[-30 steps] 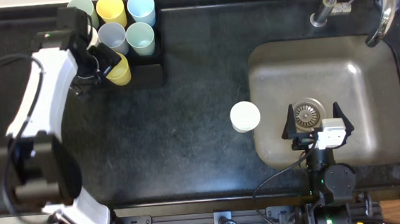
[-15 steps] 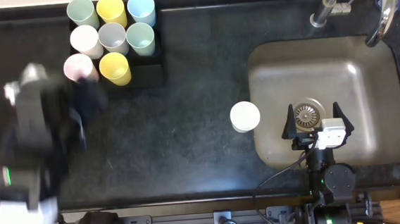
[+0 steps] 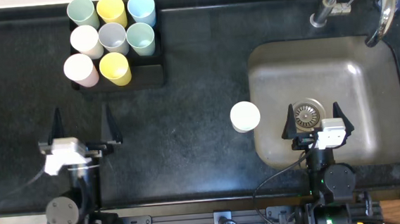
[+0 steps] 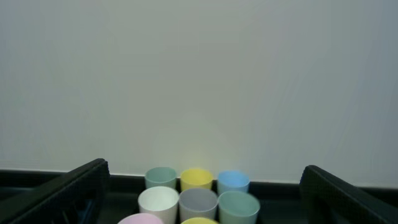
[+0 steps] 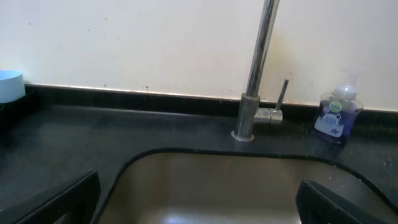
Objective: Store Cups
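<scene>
A dark speckled tabletop runs the width of the scene, with a steel sink sunk into its right half. A faucet rises behind the basin and a soap bottle stands by the wall beyond it. At the far left corner sits a black tray packed with upright cups. A pink cup and a yellow cup are in its nearest row. Behind them are two rows of three, with a grey cup in the middle. One white cup stands alone on the tabletop, just beside the sink's left rim and well apart from the tray. It lies between the two arms and nearer the right one.

The left hand is raised high near its base, level and pointed toward the tray, its fingers spread wide and gripping nothing. The right hand hovers over the basin by the drain, facing the faucet. It is likewise wide apart and carries nothing.
</scene>
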`<action>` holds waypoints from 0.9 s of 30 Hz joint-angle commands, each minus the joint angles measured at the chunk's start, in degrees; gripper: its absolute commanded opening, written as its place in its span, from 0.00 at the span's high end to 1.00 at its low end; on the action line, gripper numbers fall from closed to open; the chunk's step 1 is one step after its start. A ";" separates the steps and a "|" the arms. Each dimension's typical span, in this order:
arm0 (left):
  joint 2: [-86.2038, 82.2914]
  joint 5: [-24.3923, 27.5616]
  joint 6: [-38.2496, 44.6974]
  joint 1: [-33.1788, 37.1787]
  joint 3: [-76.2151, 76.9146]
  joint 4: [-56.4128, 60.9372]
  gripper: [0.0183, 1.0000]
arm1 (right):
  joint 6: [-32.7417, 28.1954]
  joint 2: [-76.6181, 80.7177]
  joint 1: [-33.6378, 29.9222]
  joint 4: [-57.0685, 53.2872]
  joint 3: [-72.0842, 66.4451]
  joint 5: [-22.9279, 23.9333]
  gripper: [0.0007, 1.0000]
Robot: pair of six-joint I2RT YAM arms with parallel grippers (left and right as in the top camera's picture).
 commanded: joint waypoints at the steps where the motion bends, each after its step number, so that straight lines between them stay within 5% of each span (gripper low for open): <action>1: -5.05 1.16 9.09 -0.13 -6.01 -2.56 0.00 | -0.20 -0.52 -0.22 0.28 -0.74 -0.39 0.01; 13: -11.91 2.14 9.05 0.24 -7.26 -26.62 0.00 | -0.20 -0.52 -0.20 0.28 -0.74 -0.39 0.00; 27: -11.91 3.10 9.05 0.24 -7.26 -26.53 0.00 | -0.17 -0.52 -0.20 0.28 -0.74 -0.39 0.00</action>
